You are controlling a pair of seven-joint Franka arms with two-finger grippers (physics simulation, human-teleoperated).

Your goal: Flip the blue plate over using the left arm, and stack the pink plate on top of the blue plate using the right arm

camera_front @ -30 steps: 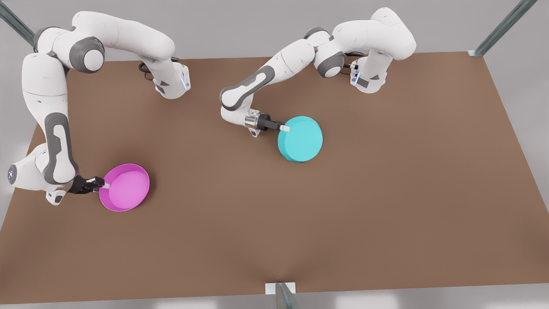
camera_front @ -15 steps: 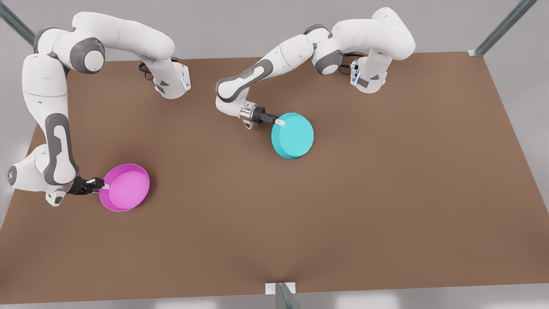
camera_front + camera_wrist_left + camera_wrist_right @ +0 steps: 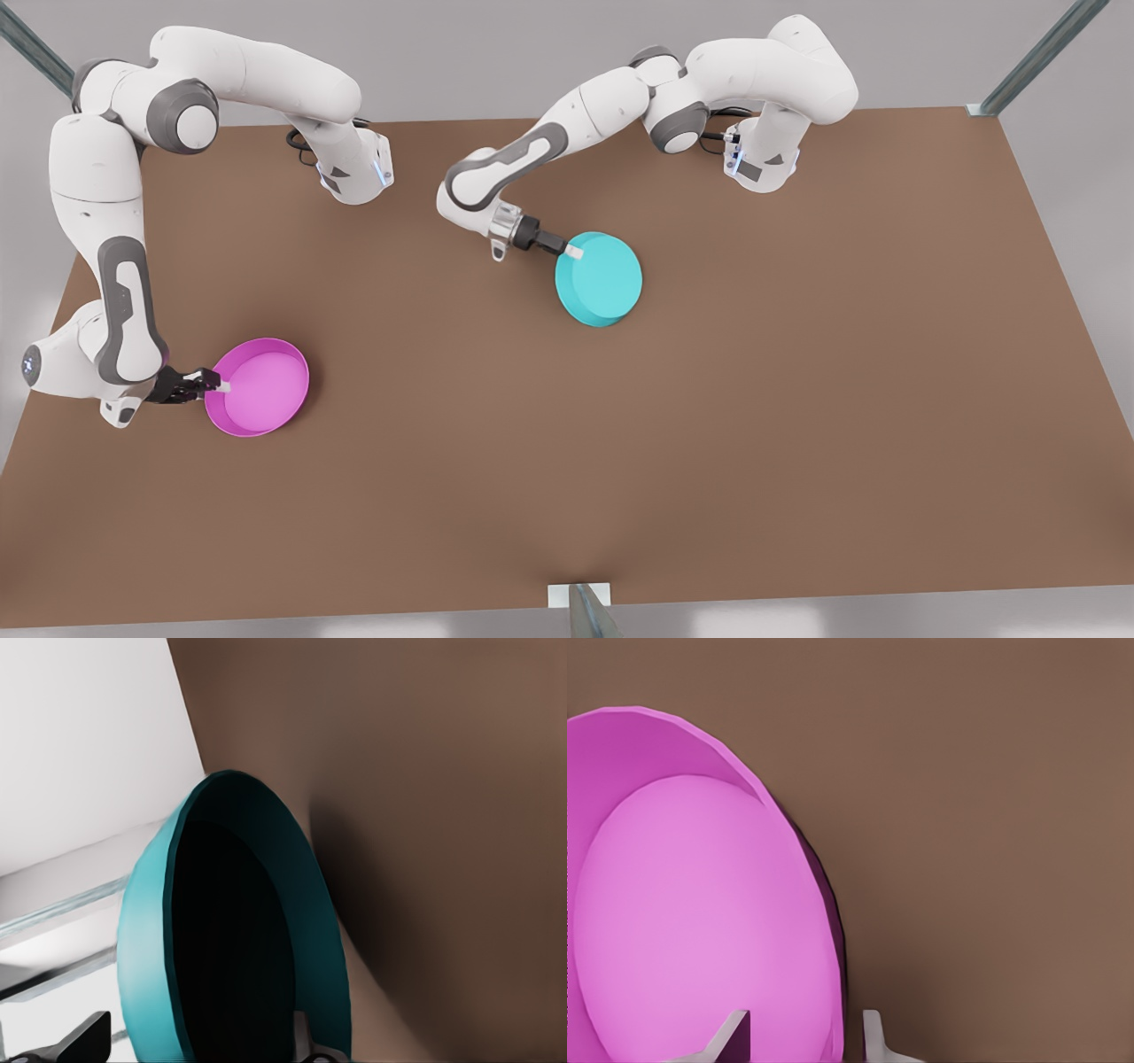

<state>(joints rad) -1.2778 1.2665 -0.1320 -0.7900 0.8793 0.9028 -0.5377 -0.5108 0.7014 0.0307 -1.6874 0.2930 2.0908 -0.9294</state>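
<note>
The left hand (image 3: 574, 253) has its fingers wide open around the blue plate's (image 3: 600, 279) rim — bottom up, tilted, mid-counter toward the far edge. The right hand (image 3: 221, 386) straddles the pink plate's (image 3: 261, 388) rim, one finger inside, one outside — that plate sits open side up near the brown counter's (image 3: 797, 399) edge on the front view's left.

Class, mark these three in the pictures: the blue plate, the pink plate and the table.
blue plate (image 3: 604, 279), front view, on its flat upturned underside.
pink plate (image 3: 266, 392), front view, on its lighter inner floor.
table (image 3: 797, 399), front view, on bare brown surface.
</note>
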